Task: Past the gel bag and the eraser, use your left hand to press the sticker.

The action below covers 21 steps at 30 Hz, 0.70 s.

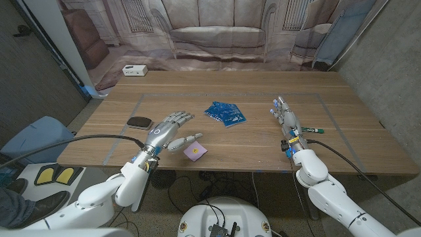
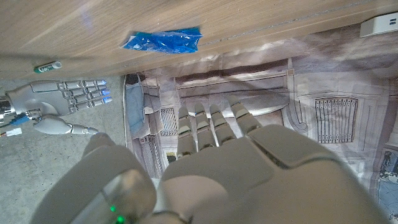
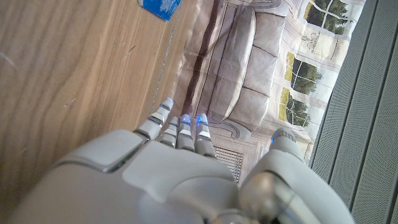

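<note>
The sticker (image 1: 195, 152), a small pale-pink square with a yellow spot, lies near the table's front edge. My left hand (image 1: 168, 131) hovers just to its left with its fingers spread and nothing in them. The thumb reaches toward the sticker's far corner but does not touch it. The black eraser (image 1: 139, 122) lies to the left of that hand. The blue gel bag (image 1: 225, 112) (image 2: 161, 41) (image 3: 160, 6) lies farther back, at mid-table. My right hand (image 1: 286, 119) (image 2: 56, 99) hovers edge-down at the right, fingers straight and empty.
A green-capped marker (image 1: 314, 130) (image 2: 46, 65) lies right of my right hand. A small white box (image 1: 134, 70) (image 2: 379, 25) sits at the table's far left edge. A printed sofa backdrop hangs behind the wooden table (image 1: 263, 92).
</note>
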Each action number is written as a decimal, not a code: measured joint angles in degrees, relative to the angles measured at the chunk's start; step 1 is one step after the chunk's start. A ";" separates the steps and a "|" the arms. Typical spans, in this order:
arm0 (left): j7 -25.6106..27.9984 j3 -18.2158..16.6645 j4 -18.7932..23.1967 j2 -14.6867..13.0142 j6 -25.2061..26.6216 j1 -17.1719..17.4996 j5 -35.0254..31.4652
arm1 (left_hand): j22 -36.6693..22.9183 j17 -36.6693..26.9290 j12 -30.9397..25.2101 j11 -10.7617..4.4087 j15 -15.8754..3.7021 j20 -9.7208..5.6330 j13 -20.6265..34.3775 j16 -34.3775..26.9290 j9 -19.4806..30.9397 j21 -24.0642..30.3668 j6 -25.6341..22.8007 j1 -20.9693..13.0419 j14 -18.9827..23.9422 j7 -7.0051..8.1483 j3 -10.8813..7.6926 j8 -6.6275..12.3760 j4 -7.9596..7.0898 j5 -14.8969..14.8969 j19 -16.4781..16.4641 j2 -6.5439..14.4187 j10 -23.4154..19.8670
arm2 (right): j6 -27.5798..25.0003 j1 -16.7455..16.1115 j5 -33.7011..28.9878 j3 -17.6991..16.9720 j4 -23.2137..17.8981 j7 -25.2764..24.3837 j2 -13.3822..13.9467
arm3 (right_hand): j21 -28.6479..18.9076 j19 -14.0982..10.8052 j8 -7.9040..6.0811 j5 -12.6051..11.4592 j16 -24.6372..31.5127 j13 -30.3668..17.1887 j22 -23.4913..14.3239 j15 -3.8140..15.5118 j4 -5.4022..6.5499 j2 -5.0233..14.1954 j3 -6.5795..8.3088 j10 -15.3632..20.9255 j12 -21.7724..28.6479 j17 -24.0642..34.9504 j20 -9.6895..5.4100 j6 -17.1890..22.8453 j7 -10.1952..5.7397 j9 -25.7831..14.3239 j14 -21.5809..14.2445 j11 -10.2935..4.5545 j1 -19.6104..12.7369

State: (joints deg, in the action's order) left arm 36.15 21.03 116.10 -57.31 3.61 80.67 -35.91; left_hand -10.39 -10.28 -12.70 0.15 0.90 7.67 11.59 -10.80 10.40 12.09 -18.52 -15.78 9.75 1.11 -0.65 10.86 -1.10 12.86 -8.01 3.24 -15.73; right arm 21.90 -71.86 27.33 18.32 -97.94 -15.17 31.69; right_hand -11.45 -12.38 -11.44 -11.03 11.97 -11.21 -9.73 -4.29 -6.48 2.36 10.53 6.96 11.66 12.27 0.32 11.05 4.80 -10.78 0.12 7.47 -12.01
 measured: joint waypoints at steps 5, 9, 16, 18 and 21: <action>0.00 -1.14 0.29 0.18 0.00 0.48 0.00 | 0.00 0.00 0.00 0.18 0.40 0.21 0.00 0.00 0.00 0.00 0.00 0.00 0.06 0.00 0.00 0.00 0.00 0.00 -0.21 0.00 0.19 | 0.21 -0.04 -0.02 -0.03 0.00 0.17 0.00 | 0.00 0.00 0.00 0.00 0.00 0.00 0.00 0.00 0.00 0.00 0.00 0.32 0.00 0.00 0.00 0.32 0.32 0.00 0.00 0.32 0.00; -1.27 -2.35 0.57 0.39 -1.15 0.91 3.14 | 0.00 0.00 0.00 0.37 0.48 0.21 0.00 0.00 0.00 0.00 -0.21 0.00 0.15 -0.23 0.00 0.00 0.00 0.00 -0.21 0.00 0.38 | 0.37 -0.05 -0.02 -0.07 0.05 0.26 -0.03 | 0.00 0.00 0.00 0.00 0.00 0.00 0.00 0.00 0.00 0.00 0.00 0.32 0.00 0.00 0.00 0.32 0.32 0.00 0.00 0.32 0.00; -2.19 -3.86 0.01 1.14 -3.36 0.95 6.15 | 0.00 0.00 0.00 0.69 0.48 0.21 0.00 0.00 0.00 0.00 -0.40 0.00 0.15 -1.03 0.00 0.00 0.00 0.00 -0.21 0.00 0.07 | 0.44 -0.05 -0.08 -0.08 0.06 0.51 -0.03 | -0.01 -0.33 0.00 0.00 0.00 0.00 0.00 -0.22 0.00 0.00 0.00 0.31 0.00 0.00 -0.32 0.32 0.32 0.00 -0.22 0.31 0.00; -2.19 -4.16 -0.22 1.38 -3.36 0.84 6.15 | 0.00 0.00 0.00 0.92 0.60 0.21 0.00 0.00 0.00 0.00 -0.71 0.00 0.27 -1.34 0.00 0.00 0.00 0.00 -0.21 0.00 -0.17 | 0.49 -0.05 -0.12 -0.08 0.06 0.57 -0.03 | -0.01 -0.33 0.00 0.00 0.00 0.00 0.00 -0.22 0.00 0.00 0.00 0.31 0.00 0.00 -0.32 0.32 0.32 0.00 -0.22 0.31 0.00; -2.82 -4.82 -0.64 2.06 -5.00 0.53 8.12 | -0.01 0.00 0.00 0.99 0.70 0.21 -0.01 0.00 0.00 0.00 -0.58 0.00 0.37 -1.47 0.00 0.00 0.00 -0.44 -0.21 0.00 -0.24 | 0.66 -0.07 -0.15 -0.08 0.05 0.71 0.03 | -0.01 -0.32 0.00 0.00 0.00 0.00 0.00 -0.22 0.00 0.00 0.00 0.31 0.00 0.00 -0.32 0.32 0.32 0.00 -0.22 0.31 0.00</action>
State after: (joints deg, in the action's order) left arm 33.33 16.21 115.47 -55.25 -1.39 81.21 -27.78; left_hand -10.40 -10.28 -12.71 1.14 1.60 7.87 11.58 -10.80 10.40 12.09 -19.10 -15.78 10.11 -0.36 -0.65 10.86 -1.10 12.42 -8.22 3.24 -15.97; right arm 22.56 -71.93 27.19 18.23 -97.88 -14.46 31.73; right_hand -11.46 -12.71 -11.44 -11.03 11.97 -11.21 -9.73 -4.51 -6.48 2.36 10.53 7.27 11.66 12.27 -0.01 11.36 5.12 -10.78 -0.11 7.78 -12.01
